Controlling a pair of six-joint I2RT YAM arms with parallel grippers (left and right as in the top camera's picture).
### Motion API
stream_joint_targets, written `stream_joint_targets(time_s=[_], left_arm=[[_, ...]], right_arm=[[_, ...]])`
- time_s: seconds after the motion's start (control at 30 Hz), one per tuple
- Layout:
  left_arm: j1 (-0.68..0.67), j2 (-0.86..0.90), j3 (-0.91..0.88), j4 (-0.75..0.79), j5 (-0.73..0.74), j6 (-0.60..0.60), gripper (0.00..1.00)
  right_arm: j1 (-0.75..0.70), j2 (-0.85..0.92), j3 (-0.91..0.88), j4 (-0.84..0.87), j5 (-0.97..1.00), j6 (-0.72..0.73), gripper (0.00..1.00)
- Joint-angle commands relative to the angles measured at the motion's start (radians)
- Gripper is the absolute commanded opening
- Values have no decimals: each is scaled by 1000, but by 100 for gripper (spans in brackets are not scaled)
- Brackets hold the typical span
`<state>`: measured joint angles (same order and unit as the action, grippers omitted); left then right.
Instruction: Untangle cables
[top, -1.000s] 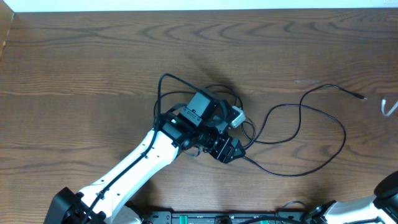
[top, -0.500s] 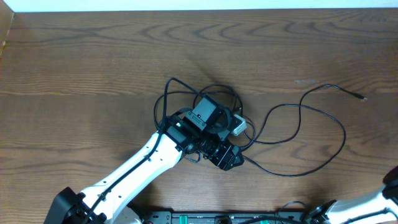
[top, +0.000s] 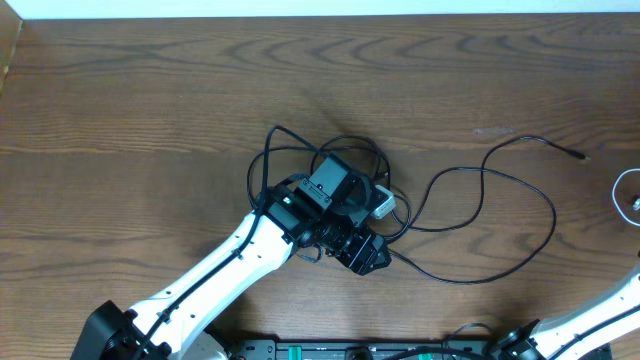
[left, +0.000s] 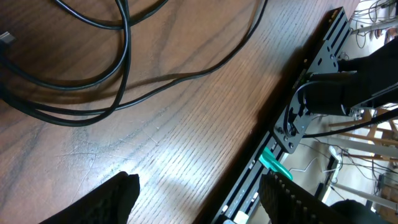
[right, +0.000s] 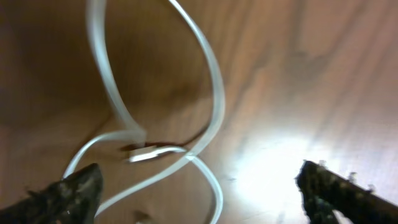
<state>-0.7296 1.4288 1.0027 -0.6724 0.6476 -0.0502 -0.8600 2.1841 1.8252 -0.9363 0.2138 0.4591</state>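
The table (top: 150, 100) is showing broad bare wood along its far side and to the left, its far edge meeting a white strip (top: 300, 8); a black rail (top: 330, 352) is running along the near edge, close below the left arm (top: 230, 265); the right edge of the overhead view is cutting in just past the white cable (top: 629, 197). The black cables (top: 480, 215) are lying near the middle; tight loops are crowding around the left arm's wrist, and one long strand is sweeping right in open curves, ending in a small plug (top: 579, 156) well apart from the tangle; a grey plug (top: 384, 205) is sitting just beside the wrist. The left gripper (left: 202, 199) is hovering over bare wood, fingers (left: 118, 194) standing partly apart and holding nothing, black strands lying ahead of it. The white cable is curling in a thin loop, well apart from the black ones; the right gripper (right: 202, 190) is hanging over it, fingers (right: 71, 190) spread wide and gripping nothing; that view is blurred, so whether they are touching the cable I cannot tell.
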Motion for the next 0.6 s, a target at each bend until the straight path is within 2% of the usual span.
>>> stream_joint_targets(time_s=[0.0,0.17,0.3,0.47,0.57], left_arm=[[-3,-6,3,-1,-8,12,68],[-3,-6,3,-1,-8,12,67],[-3,-6,3,2,-8,13,67],[-3,-6,3,13,-8,12,68],[-3,-6,3,19,-8,12,67]], right_arm=[[-4,-27,9,13,-148,-15,99],[1,-86,41,34,-404,-15,99],[27,-155,66,58,-525,-29,99],[112,-249,66,34,-527,-67,99],[195,-264,66,-40,-454,-76,99]])
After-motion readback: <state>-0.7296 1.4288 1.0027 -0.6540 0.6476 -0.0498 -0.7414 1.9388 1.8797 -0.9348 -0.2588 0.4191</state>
